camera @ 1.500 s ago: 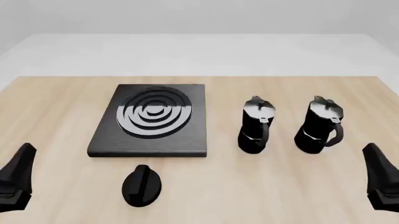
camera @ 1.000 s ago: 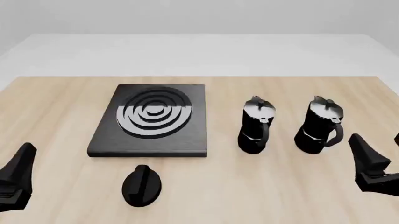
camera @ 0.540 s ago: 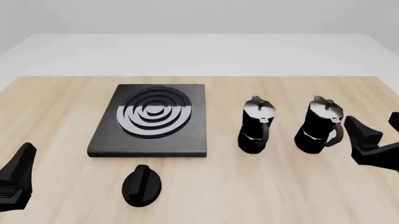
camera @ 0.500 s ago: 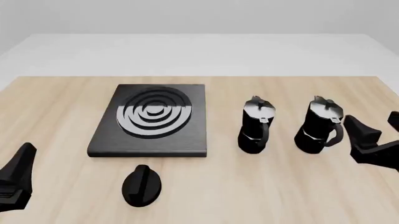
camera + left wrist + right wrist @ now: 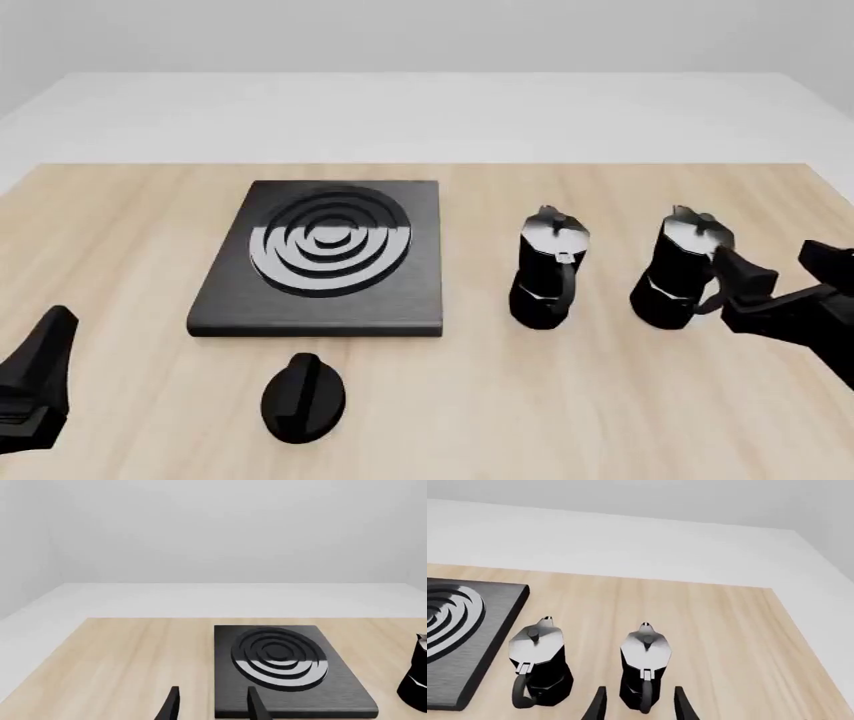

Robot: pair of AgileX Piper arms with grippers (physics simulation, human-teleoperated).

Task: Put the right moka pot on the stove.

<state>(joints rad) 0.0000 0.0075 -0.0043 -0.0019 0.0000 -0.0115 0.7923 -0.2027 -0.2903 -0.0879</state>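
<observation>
Right gripper (image 5: 777, 268) hangs with its two fingers spread apart just beside the right moka pot (image 5: 687, 270), on the side away from the stove (image 5: 324, 258), gripping nothing. One fingertip (image 5: 749, 280) sits close to the pot's side handle; whether it touches cannot be told from the front view. In the right wrist view the finger tips (image 5: 599, 705) frame the lower body and handle of the same pot (image 5: 644, 667), which stands upright on the wooden table (image 5: 561, 400).

That pot is well apart from the stove, with the other moka pot (image 5: 547, 270) standing upright between them. The stove lies flat on the table, its silver-grey burner rings (image 5: 327, 240) bare. A small black oval knob (image 5: 303, 397) rests on the table near the stove's front edge.

Left gripper (image 5: 34, 385) hovers low, well apart from the stove on the side away from the pots. Its fingers (image 5: 171, 707) stand apart and hold nothing, with the stove (image 5: 287, 667) ahead of them in the left wrist view.
</observation>
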